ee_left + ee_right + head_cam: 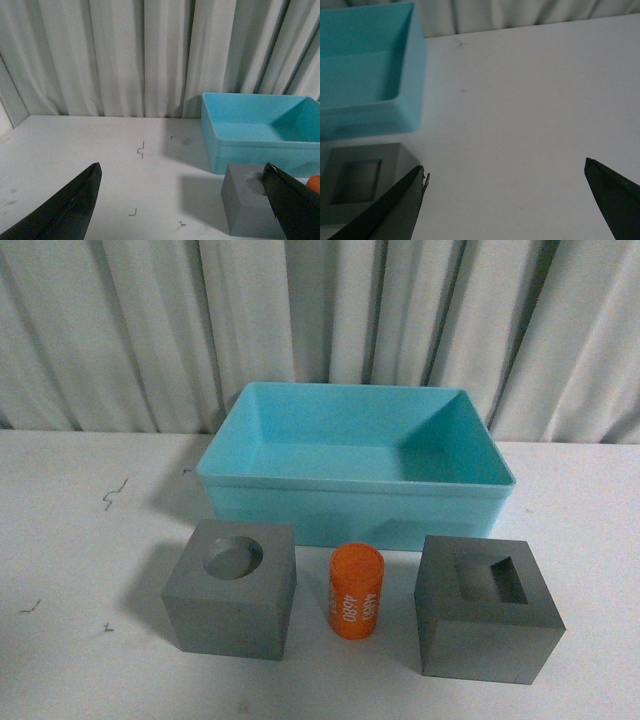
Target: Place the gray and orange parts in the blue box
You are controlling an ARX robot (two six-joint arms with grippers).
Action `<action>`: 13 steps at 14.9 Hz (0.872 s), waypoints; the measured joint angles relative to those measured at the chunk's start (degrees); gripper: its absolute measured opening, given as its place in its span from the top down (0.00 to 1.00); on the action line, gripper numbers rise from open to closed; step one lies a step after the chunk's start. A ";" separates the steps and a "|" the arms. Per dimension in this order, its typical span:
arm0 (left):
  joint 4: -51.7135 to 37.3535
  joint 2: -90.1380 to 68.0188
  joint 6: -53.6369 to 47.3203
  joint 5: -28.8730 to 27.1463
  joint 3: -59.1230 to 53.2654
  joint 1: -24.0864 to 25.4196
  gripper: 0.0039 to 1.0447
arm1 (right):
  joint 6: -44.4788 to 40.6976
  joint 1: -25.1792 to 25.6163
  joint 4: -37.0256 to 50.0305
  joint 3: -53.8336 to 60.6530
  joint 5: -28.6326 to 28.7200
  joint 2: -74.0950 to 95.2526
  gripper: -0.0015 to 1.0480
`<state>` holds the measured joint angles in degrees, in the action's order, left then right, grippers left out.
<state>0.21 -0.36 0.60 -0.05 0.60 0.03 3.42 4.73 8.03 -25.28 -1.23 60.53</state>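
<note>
The blue box (356,490) sits empty at the middle back of the white table. In front of it stand three parts in a row: a gray cube with a round recess (232,588), an orange cylinder with white digits (356,592), and a gray cube with a rectangular slot (487,608). No arm shows in the front view. My left gripper (181,171) is open over bare table, the round-recess cube (247,205) beside one finger and the blue box (260,131) beyond. My right gripper (504,169) is open, the slotted cube (360,182) beside one finger, the blue box (367,80) behind it.
A pleated white curtain (320,320) closes off the back of the table. Small dark scuff marks (115,493) dot the tabletop on the left. Bare white table (530,100) lies to the right of the box and cubes.
</note>
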 joint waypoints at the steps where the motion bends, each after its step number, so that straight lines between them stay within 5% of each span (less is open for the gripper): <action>1: 0.00 0.00 0.02 0.00 0.00 0.00 0.06 | 0.20 -4.85 3.34 -0.04 -1.20 4.79 0.06; 6: 0.00 0.00 0.00 0.02 0.00 0.00 0.06 | 6.51 -22.95 13.18 -2.49 -9.03 23.10 0.06; 13: 0.00 0.00 0.00 0.02 0.00 0.00 0.06 | 11.28 -23.80 14.93 -7.10 -12.59 33.90 0.06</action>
<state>0.21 -0.36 0.60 -0.03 0.60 0.03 14.70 -19.07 22.96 -32.38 -13.82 94.43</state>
